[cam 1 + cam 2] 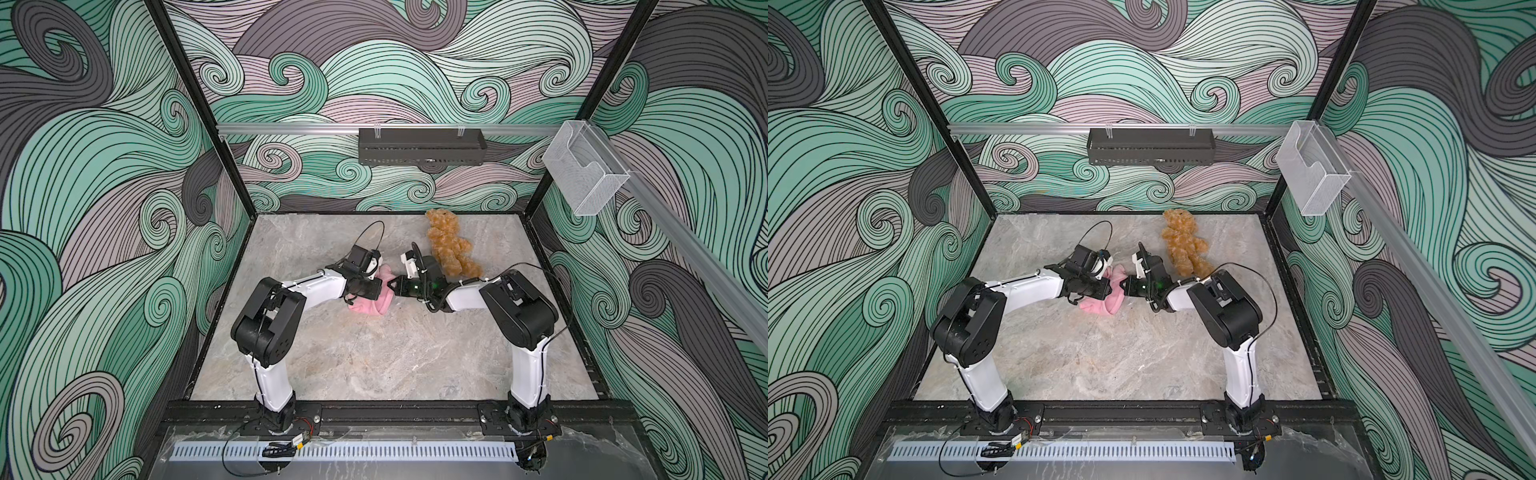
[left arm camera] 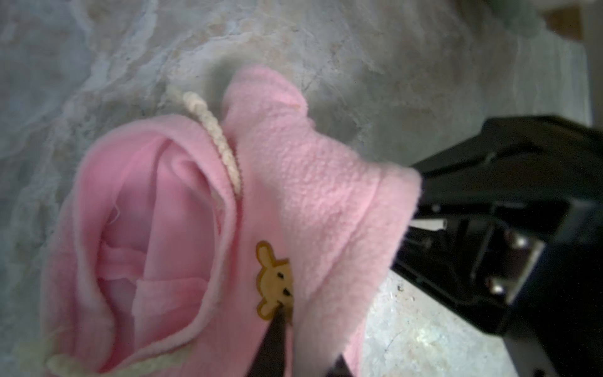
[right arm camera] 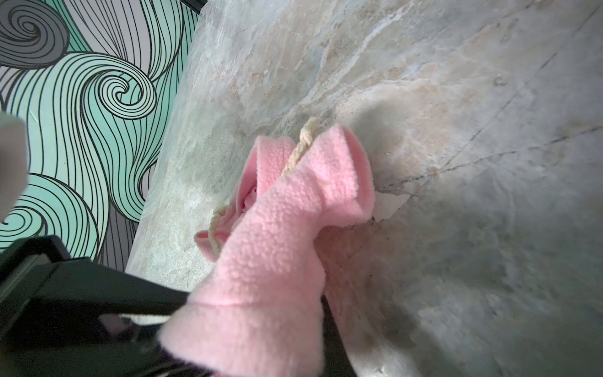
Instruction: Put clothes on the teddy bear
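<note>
**Figure.** The marble-patterned desk (image 1: 374, 357) is carrying the whole scene. The two arms are reaching inward from the near edge and meeting near its middle.

The teddy bear (image 1: 449, 245) is lying bare at the far right of the desk. Its head is pointing toward the far edge and its legs toward the right arm's wrist; whether it is touching that wrist cannot be told.

The pink fleece garment (image 1: 376, 302) is lying between the arms, left of the bear and apart from it. The left claw (image 1: 377, 289) is pinching the garment, closed beside its orange bear-face patch (image 2: 274, 280). The right claw (image 1: 394, 286) is just starting to open at the opposite hem, with fleece draping over its fingers in the right wrist view. A cream cord (image 2: 212, 130) is running along the garment's opening.

Judging by its curly fur and slack pose, the bear is likely light, soft and floppy rather than fragile. Holding it by the torso rather than by a limb is probably the steadiest option.
</note>
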Motion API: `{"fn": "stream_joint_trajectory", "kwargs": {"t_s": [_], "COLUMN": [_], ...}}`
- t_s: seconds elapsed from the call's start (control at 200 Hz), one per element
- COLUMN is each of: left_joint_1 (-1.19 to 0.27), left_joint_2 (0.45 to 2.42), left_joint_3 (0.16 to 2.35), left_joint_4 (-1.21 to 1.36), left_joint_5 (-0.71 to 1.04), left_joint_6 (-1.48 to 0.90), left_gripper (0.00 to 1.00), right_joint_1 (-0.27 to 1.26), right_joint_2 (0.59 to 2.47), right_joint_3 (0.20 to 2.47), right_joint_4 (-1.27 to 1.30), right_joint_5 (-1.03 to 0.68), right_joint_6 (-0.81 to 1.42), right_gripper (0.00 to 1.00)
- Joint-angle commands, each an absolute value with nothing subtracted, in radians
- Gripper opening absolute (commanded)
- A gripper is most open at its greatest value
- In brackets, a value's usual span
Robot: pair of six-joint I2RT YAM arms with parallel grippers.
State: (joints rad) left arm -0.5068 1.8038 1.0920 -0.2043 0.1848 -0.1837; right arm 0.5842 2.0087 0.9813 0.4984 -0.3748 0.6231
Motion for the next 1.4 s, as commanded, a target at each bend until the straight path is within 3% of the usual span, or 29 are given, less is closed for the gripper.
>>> {"fn": "stream_joint_trajectory", "kwargs": {"t_s": [0.0, 0.11, 0.3, 0.435, 0.765, 0.915, 1.091, 1.196, 1.396], "left_joint_1": [-0.508, -0.487, -0.449, -0.440, -0.439, -0.439, -0.436, -0.427, -0.412], "left_joint_2": [1.781, 1.761, 1.772, 1.762, 1.727, 1.717, 1.712, 1.705, 1.686], "left_joint_3": [1.086, 1.054, 1.052, 1.053, 1.055, 1.059, 1.061, 1.060, 1.069], "left_joint_4": [-0.155, -0.101, -0.081, -0.078, -0.124, -0.154, -0.174, -0.195, -0.223], "left_joint_5": [0.152, 0.183, 0.237, 0.242, 0.244, 0.232, 0.202, 0.186, 0.181], "left_joint_6": [-0.246, -0.299, -0.318, -0.320, -0.319, -0.309, -0.310, -0.318, -0.320], "left_gripper": [0.00, 0.00, 0.00, 0.00, 0.00, 0.00, 0.00, 0.00, 0.00], "right_joint_1": [0.580, 0.563, 0.478, 0.341, 0.255, 0.260, 0.318, 0.377, 0.426], "right_joint_2": [1.933, 1.833, 1.634, 1.680, 2.133, 2.234, 2.059, 1.883, 1.546], "right_joint_3": [0.964, 0.947, 0.967, 1.088, 1.641, 1.764, 1.498, 1.275, 1.077], "right_joint_4": [0.399, 0.288, 0.038, -0.074, -0.353, -0.530, -0.524, -0.508, -0.515], "right_joint_5": [-0.335, -0.308, -0.128, -0.075, 0.061, -0.018, -0.105, -0.143, -0.126], "right_joint_6": [0.568, 0.464, 0.284, 0.278, 0.187, 0.145, 0.088, 0.084, 0.087], "right_gripper": [0.20, 0.54, 0.82, 0.92, 0.97, 0.85, 0.70, 0.67, 0.91]}}
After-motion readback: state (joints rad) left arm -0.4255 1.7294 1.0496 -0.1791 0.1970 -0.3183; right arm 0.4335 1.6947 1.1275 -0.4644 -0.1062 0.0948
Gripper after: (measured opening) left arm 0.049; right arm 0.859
